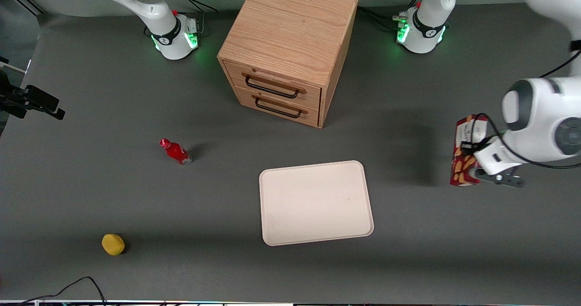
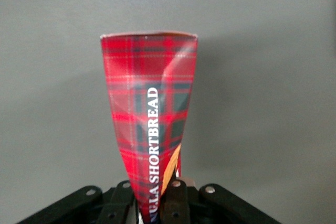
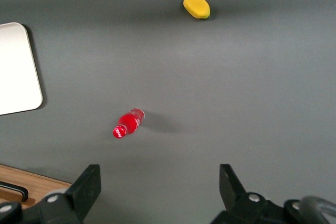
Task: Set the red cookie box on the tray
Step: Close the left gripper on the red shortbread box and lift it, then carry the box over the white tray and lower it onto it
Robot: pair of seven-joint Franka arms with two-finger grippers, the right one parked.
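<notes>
1. Dark grey table (image 1: 91,197) carries everything; the red cookie box (image 1: 464,160) hangs above it toward the working arm's end, upright and clear of the surface.
2. Its tartan side (image 2: 149,124) runs straight out from the claw (image 1: 476,172), whose fingers are clamped on the box's middle.
3. Well apart from the box, the tray (image 1: 315,201) lies bare, nearer the front camera than the wooden drawer cabinet (image 1: 288,47).
4. Toward the parked arm's end stand a small red bottle (image 1: 176,151) and a yellow fruit (image 1: 113,244).
</notes>
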